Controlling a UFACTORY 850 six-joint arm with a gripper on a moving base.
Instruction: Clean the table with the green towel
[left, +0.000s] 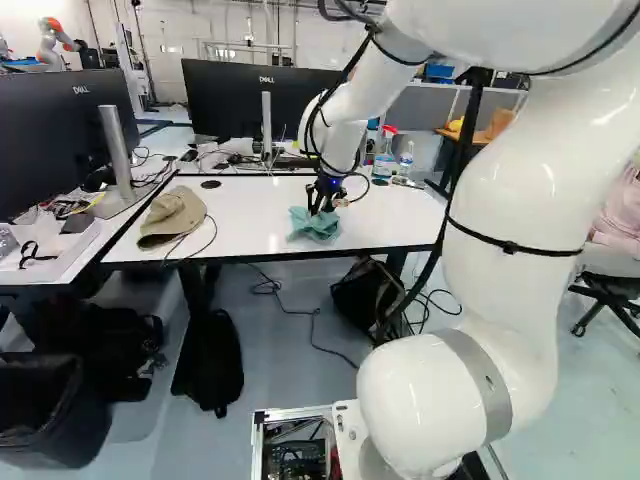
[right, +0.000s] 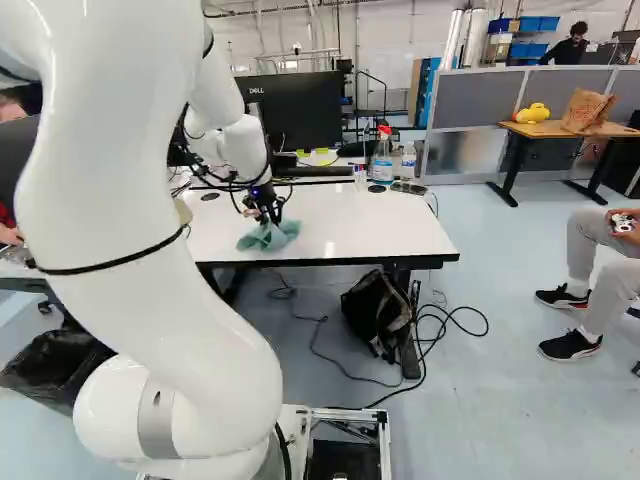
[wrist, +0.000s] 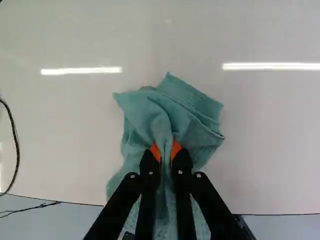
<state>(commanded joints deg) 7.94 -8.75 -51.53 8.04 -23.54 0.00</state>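
Observation:
At the table's near edge my gripper (left: 322, 203) points down onto the green towel (left: 314, 224), which lies bunched on the white table (left: 250, 190). In the wrist view the gripper (wrist: 166, 154) has a pinched fold of the towel (wrist: 187, 107) between its orange pads, touched from both sides. The rest of the cloth spreads crumpled ahead of the fingers and under them. The lower part of the towel is partly hidden by the fingers.
On the same table are a tan cap (left: 173, 216) with a thin cable, a spray bottle (right: 382, 156), a clear bottle (right: 408, 160) and a monitor (left: 245, 100). A black bag (right: 378, 312) is on the floor below. Another robot (left: 55, 40) stands far back.

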